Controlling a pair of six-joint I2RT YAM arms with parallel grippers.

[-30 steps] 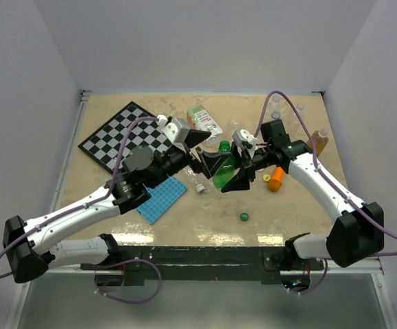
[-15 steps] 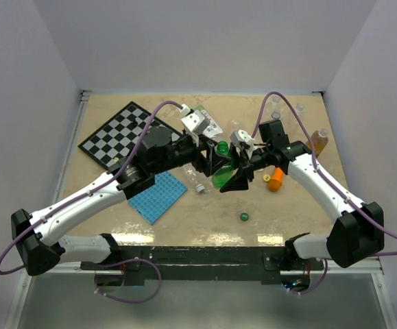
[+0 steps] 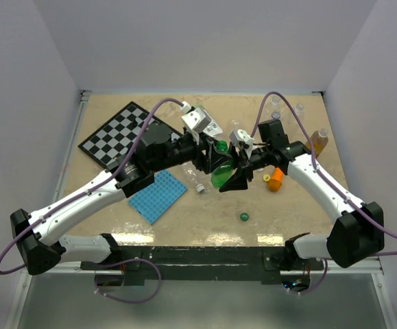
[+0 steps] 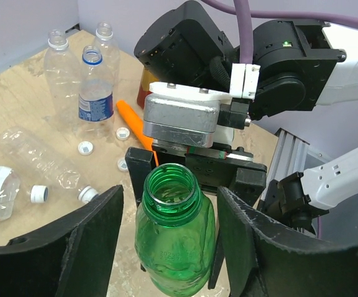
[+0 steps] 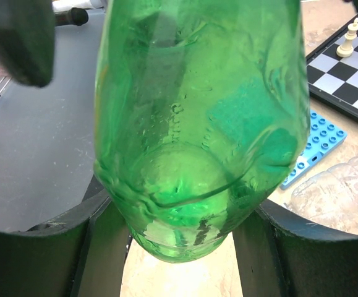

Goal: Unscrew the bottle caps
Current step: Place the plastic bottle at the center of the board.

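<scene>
**Left hand closes in on a green bottle with no cap on it**

Near edge: note one green cap (image 3: pixel 243 216) loose on the bare tabletop (image 3: pixel 205 229), well apart from any neck. Just beyond and to the left, log a blue stud plate (image 3: pixel 158 195).

Mid-tabletop: find the green bottle (image 4: pixel 175 247) held between the two arms, gripped round its body by the right hand (image 5: pixel 179 210), clamped exactly as a second ago. Record the change opposite: left hand (image 4: pixel 171 195), a second ago spread wide but already close by, now bracketing the bottle's neck and shoulders, jaws drawn partway in. Cannot tell whether its pads press the plastic yet; see a sliver of gap on one side. See the neck open, threads bare.

Reading: judge this bottle finished, with nothing left on it to twist. Suspect a handover or set-down rather than an unscrewing.

Further back: count several white caps (image 4: pixel 85 147) loose among clear bottles (image 4: pixel 61 62) with open necks, an orange carrot toy (image 4: pixel 132 120) beside them. Chessboard (image 3: pixel 119 133) at far left.
</scene>
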